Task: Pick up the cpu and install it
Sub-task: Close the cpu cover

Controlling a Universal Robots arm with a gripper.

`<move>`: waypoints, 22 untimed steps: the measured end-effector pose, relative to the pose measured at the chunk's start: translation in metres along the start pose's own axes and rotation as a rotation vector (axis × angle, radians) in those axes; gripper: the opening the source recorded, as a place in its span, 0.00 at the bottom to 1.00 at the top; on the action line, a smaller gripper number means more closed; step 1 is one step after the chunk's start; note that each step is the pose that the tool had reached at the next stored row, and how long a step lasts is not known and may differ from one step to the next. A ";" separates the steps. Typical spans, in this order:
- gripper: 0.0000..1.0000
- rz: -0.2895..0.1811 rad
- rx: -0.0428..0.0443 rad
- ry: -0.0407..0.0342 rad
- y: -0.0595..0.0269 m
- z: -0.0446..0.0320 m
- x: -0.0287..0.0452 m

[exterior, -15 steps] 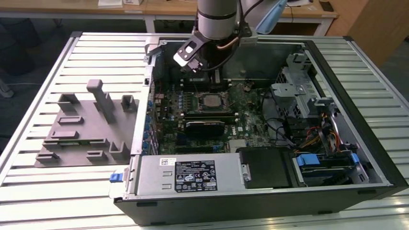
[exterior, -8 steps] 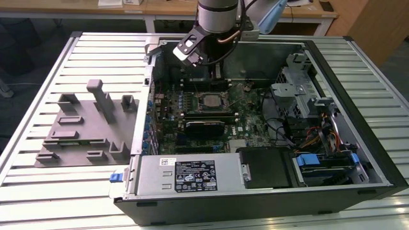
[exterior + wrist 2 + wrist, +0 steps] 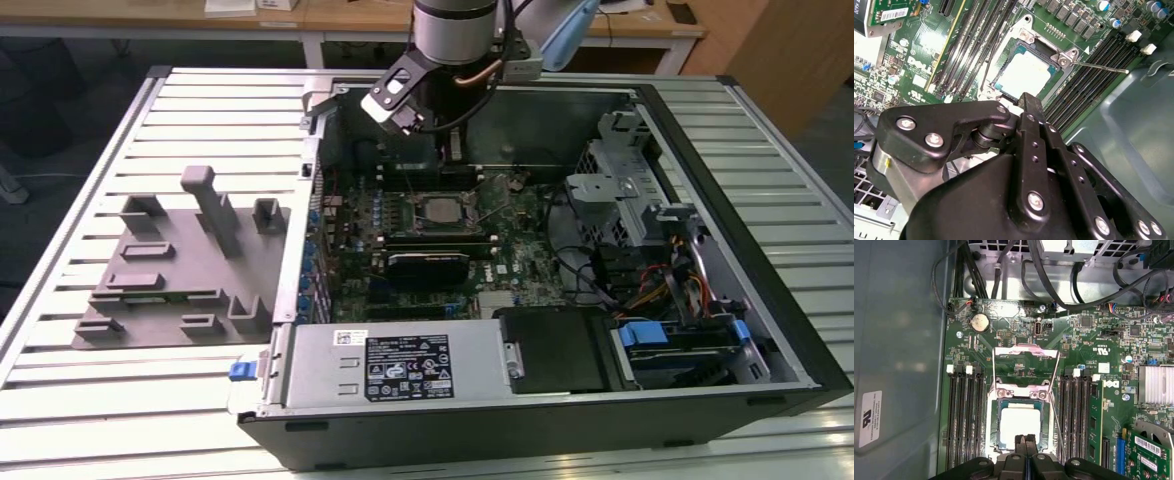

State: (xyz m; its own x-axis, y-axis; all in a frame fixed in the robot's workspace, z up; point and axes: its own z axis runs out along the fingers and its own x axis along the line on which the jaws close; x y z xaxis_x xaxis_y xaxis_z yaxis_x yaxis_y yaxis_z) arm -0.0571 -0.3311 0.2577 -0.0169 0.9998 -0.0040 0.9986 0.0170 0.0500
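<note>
Exterior view: the arm (image 3: 454, 30) hangs over the open computer case (image 3: 534, 432); the cpu (image 3: 441, 211) lies on the motherboard (image 3: 514, 255); second wrist view: the gripper (image 3: 1029, 98), fingers pressed together and empty, just above the cpu; first wrist view: cpu seated in its socket (image 3: 994, 420).

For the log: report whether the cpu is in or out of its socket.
In. In the first wrist view the cpu lies flat within the socket frame; the metal load plate stands flipped open.
</note>
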 end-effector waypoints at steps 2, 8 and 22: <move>0.11 0.000 0.0002 -0.0001 0.0010 0.0000 0.0000; 0.11 0.000 0.0000 0.0001 0.0064 0.0003 -0.0001; 0.11 0.000 0.0000 0.0001 0.0203 0.0011 -0.0003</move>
State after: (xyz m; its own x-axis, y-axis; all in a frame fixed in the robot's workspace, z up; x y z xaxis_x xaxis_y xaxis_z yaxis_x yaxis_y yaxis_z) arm -0.0367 -0.3311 0.2577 -0.0169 0.9999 -0.0039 0.9986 0.0170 0.0500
